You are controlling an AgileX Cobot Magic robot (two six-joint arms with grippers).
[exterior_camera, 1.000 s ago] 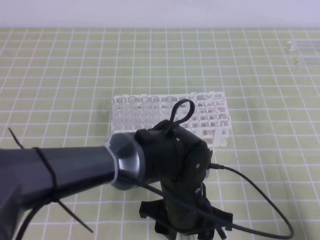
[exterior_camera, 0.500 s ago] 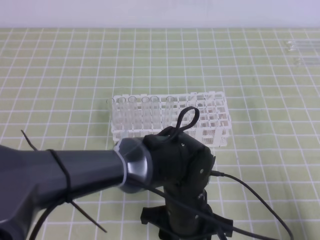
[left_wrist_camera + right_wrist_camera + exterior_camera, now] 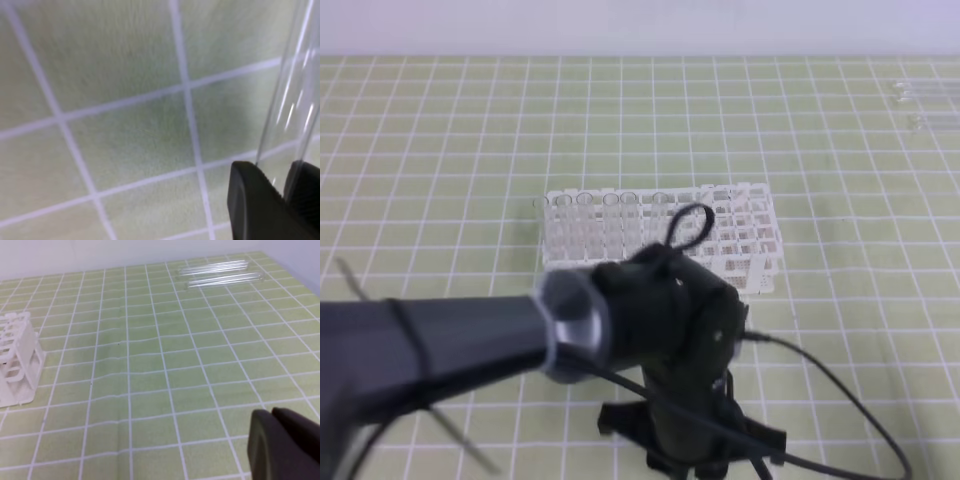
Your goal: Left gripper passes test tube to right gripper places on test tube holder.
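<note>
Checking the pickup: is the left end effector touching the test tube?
Touching. The left wrist view shows the test tube running down between the left end effector's two black fingers, no gap visible.

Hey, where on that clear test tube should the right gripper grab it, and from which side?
Probably the bare stretch of the test tube clear of the left gripper fingers, jaws squeezing across its slim round body from the open side, away from those fingers.
</note>
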